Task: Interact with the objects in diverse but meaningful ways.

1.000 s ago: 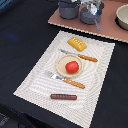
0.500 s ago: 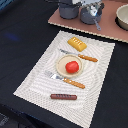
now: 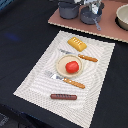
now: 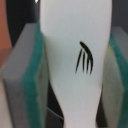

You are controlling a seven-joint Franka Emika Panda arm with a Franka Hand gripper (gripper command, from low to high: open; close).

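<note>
In the wrist view a white toy fish with a black mark fills the gap of my gripper (image 4: 75,65), whose green pads (image 4: 34,80) press on both its sides. The exterior view puts the gripper (image 3: 93,6) at the back, above a grey pot (image 3: 91,16). A red tomato (image 3: 72,66) rests on the round tan plate (image 3: 62,62) in the middle of the striped mat (image 3: 35,82). The yellow ridged bread block (image 3: 76,43) lies behind it. At the mat's front edge is the brown sausage (image 3: 63,96).
A knife (image 3: 81,56) and a fork (image 3: 67,81) with orange handles flank the plate. A second grey pot (image 3: 68,9) and a pale bowl (image 3: 122,16) stand on the pink board (image 3: 107,27) at the back. Dark cloth surrounds the mat.
</note>
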